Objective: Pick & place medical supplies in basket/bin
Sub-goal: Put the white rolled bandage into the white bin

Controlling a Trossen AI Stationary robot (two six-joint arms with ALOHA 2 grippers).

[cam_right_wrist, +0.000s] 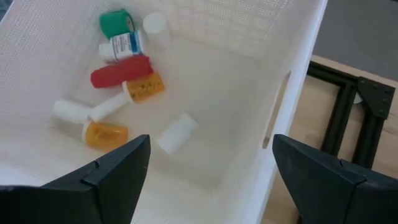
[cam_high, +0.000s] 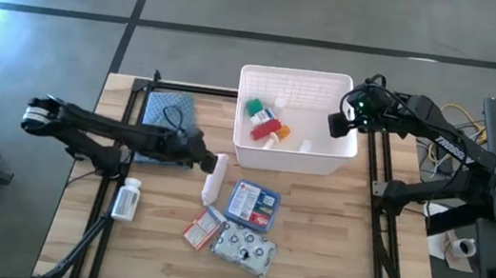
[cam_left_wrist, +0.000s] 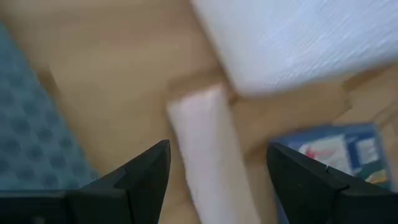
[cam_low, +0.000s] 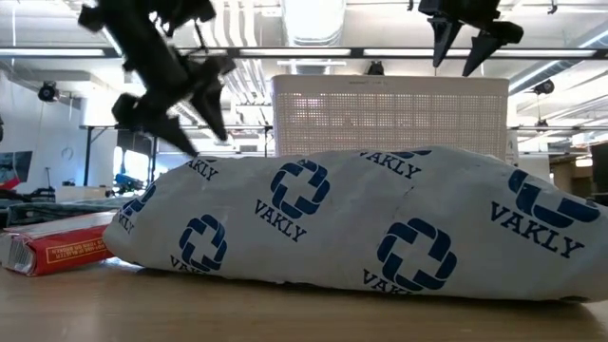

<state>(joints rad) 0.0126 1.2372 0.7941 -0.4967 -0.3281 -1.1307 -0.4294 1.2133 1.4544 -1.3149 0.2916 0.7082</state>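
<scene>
The white lattice-walled bin (cam_high: 342,151) stands at the table's far middle. Inside it lie a green roll (cam_right_wrist: 113,23), a red tube (cam_right_wrist: 119,71), orange bottles (cam_right_wrist: 106,133) and small white bottles. My left gripper (cam_high: 210,161) is open just left of the bin's near corner. Its fingers are well above a white tube (cam_left_wrist: 211,155) that lies flat on the table, without touching it. My right gripper (cam_high: 336,124) hangs open over the bin's right end. On the table lie a white pill bottle (cam_high: 127,200), a blue-white flat box (cam_high: 252,205), a red-white packet (cam_high: 204,229) and a silvery dotted pouch (cam_high: 245,249).
A blue-grey patterned cloth (cam_high: 167,114) lies at the far left, under my left arm. In the low view a printed pouch (cam_low: 380,228) fills the foreground and hides most of the table. Bare wood lies right of the flat box and along the near edge.
</scene>
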